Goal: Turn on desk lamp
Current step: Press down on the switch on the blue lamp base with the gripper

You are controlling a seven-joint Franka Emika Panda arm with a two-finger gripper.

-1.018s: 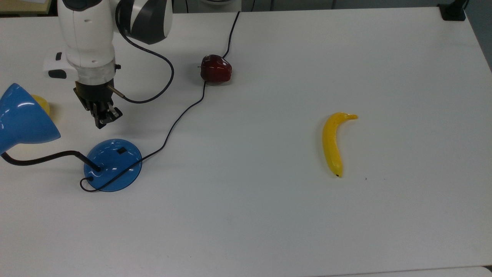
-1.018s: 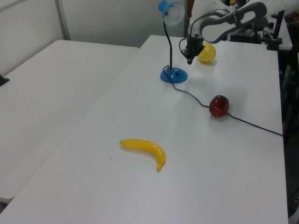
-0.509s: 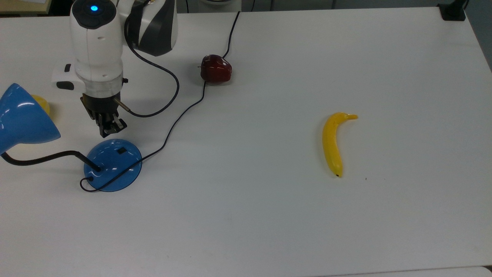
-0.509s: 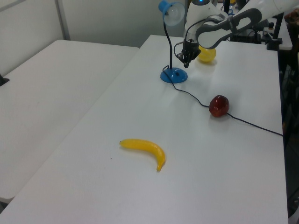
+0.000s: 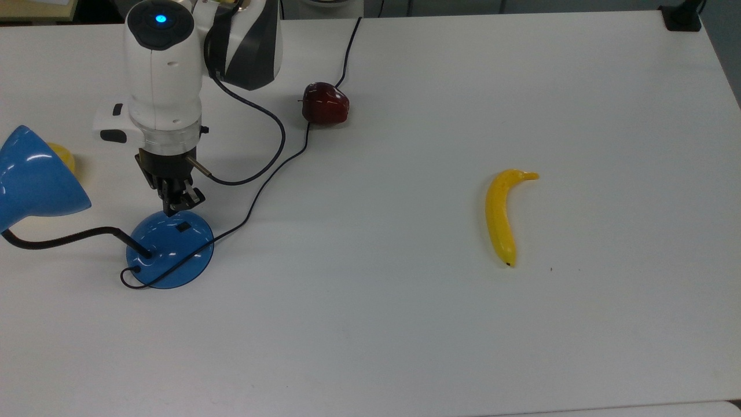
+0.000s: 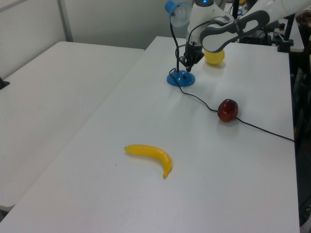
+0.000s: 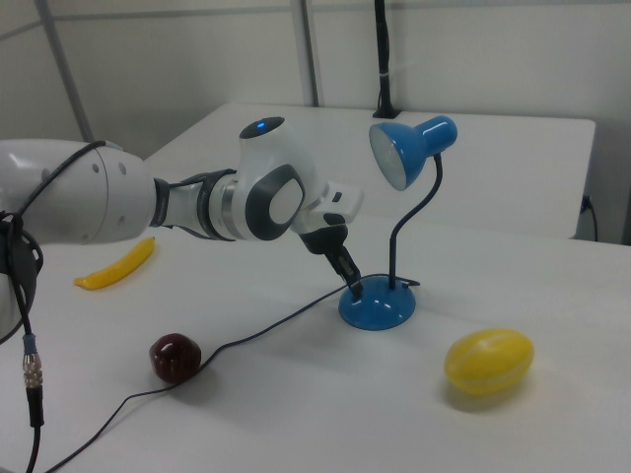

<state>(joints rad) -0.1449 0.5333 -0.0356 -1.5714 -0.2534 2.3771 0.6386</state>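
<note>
Desk lamp point(image 5: 169, 249): glossy blue finish on base and cone shade, sharp white highlights on both; looks like painted metal or hard plastic, can't tell which. Gooseneck point(image 5: 63, 237) matt black, cord point(image 5: 272, 174) thin black with a smooth sheath. Table point(image 5: 405, 336): flat white, smooth, low sheen. Arm shell point(image 5: 165, 69): smooth white plastic, semi-gloss, with dark grey gloss joint covers. Gripper point(image 5: 180, 204): matt black, a small bare-metal stub on its side. Apple point(image 5: 325, 103): dark red, very glossy, plastic look. Banana point(image 5: 501, 215): yellow, smooth, waxy shine. Lemon point(image 7: 489, 361): yellow, glossy, smooth.
</note>
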